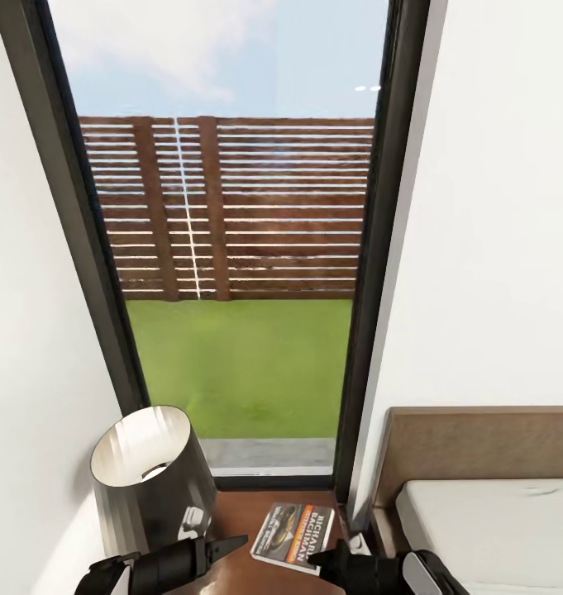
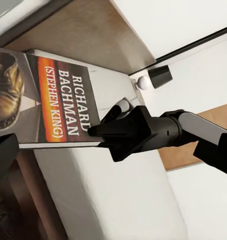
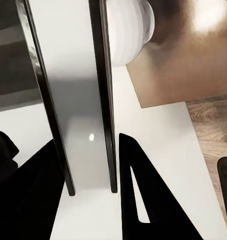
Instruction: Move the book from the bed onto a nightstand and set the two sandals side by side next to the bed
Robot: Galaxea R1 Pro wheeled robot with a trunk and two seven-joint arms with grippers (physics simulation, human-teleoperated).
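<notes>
The book (image 1: 294, 533) is held up in the air above the nightstand (image 1: 244, 508) by my right claw (image 1: 326, 560), whose fingers clamp its edge. Its long axis runs sideways, from left to right. My left claw (image 1: 231, 545), fingers wide open, sits beside the book. Beyond it stands the lamp (image 1: 153, 475); right of my right claw lies the bed (image 1: 488, 512).
</notes>
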